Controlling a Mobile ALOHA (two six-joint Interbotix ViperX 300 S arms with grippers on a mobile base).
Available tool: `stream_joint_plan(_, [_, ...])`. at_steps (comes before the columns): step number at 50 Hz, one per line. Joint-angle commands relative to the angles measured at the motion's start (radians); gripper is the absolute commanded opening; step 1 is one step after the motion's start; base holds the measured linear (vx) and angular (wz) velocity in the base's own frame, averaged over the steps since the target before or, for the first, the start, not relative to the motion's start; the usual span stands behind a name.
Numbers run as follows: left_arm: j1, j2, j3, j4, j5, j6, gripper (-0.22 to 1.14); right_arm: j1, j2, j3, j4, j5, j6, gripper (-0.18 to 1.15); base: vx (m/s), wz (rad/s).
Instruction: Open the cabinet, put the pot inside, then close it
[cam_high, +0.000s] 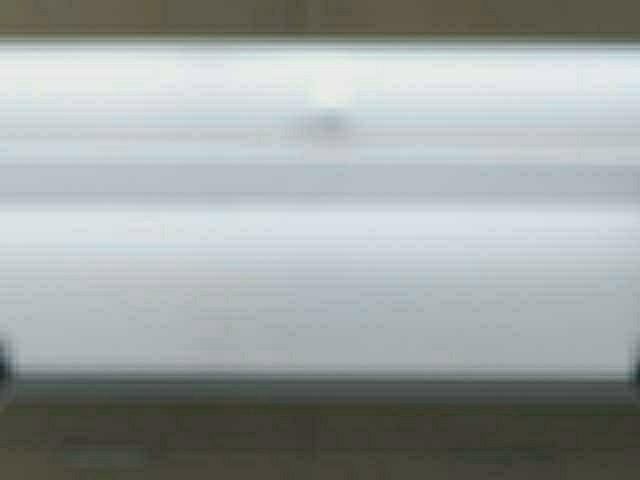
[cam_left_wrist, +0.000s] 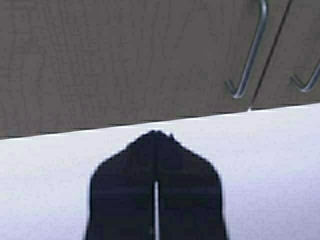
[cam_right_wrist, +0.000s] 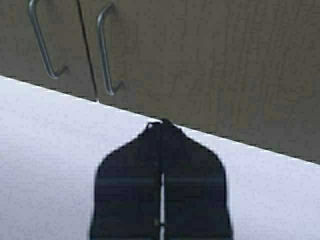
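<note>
Cabinet (cam_left_wrist: 125, 60) doors, two of them, tan wood, hang shut side by side above a pale wall (cam_left_wrist: 280, 165). Two curved metal handles flank the seam between the doors; in the left wrist view the left handle (cam_left_wrist: 252, 50) shows nearly whole and the right handle (cam_left_wrist: 307, 82) only in part. Both show in the right wrist view. Left gripper (cam_left_wrist: 156, 145) points up at the left door's lower edge, its black fingers pressed together around nothing. Right gripper (cam_right_wrist: 162, 131) points likewise at the right door's lower edge, fingers together, holding nothing. No pot shows in any view. The high view is a blur of pale bands.
</note>
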Motion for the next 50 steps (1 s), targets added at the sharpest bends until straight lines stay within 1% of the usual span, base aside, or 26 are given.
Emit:
stream_joint_plan(1, [-0.002,-0.015,-0.011,0.003,-0.012,0.0,0.05,0.002,-0.011,-0.011,-0.002,-0.009,-0.002,0.06,0.0,0.0])
stream_joint_plan(50, [-0.002,-0.015,-0.008,0.002,-0.011,-0.002,0.05,0.002,-0.011,-0.005,-0.002,-0.009,-0.003,0.06,0.0,0.0])
